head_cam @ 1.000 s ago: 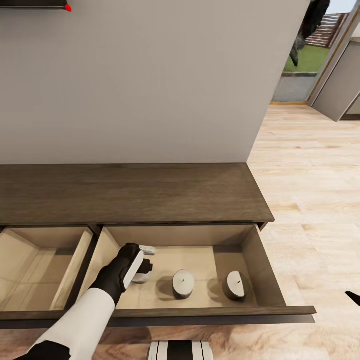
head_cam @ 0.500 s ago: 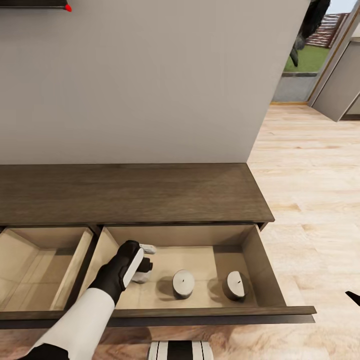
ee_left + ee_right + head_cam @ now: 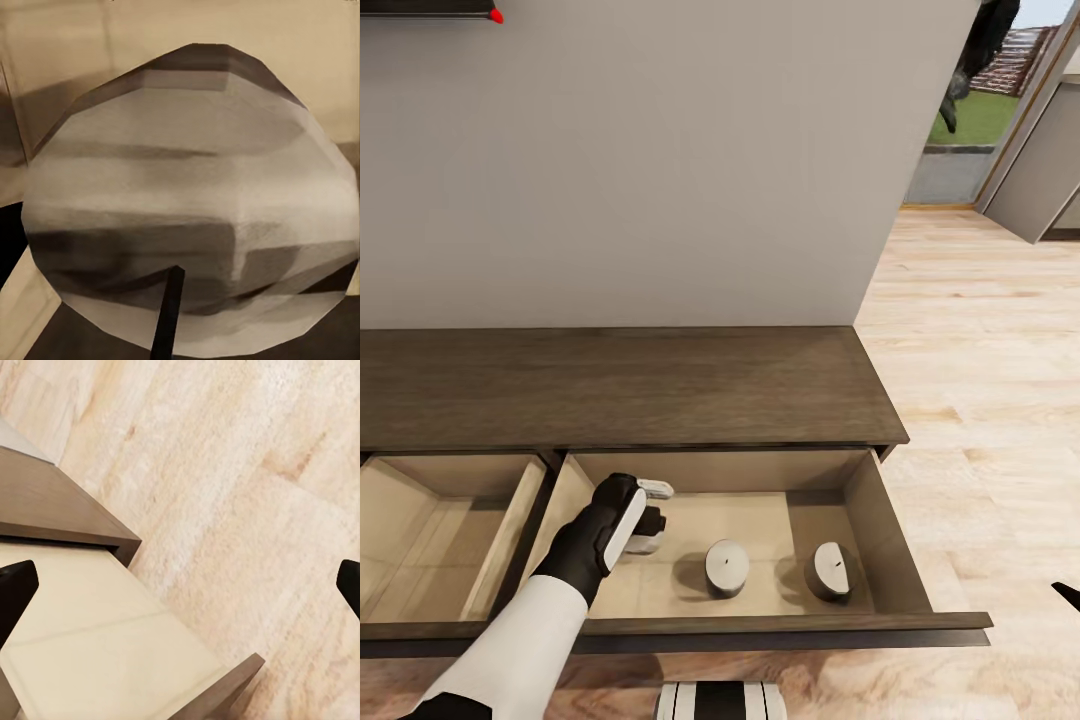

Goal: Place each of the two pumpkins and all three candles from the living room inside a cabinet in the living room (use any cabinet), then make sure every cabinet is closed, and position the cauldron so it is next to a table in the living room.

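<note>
The left jaws are closed on a candle, a small pale stubby one, and hold it inside the open drawer of the cabinet, near the drawer's left wall. In the left wrist view the candle looks very big and close. To do this step well, I think the arm should bring the candle down until its flat bottom sits on the drawer floor, then open the jaws slowly so it does not tip or roll. It should lift straight up after, so it does not bump the left wall or the next candle. Two more candles stand in the same drawer: the middle candle near the front edge, and the right candle close to the drawer's front right corner. They are apart from each other and from the held one. A second drawer is open at the left. The right jaws are wide open with nothing in them, over the floor by the drawer's right corner. From a second ago, the left jaws and candle have gone up a little and a bit toward the back of the drawer, while the other two candles have not moved
</note>
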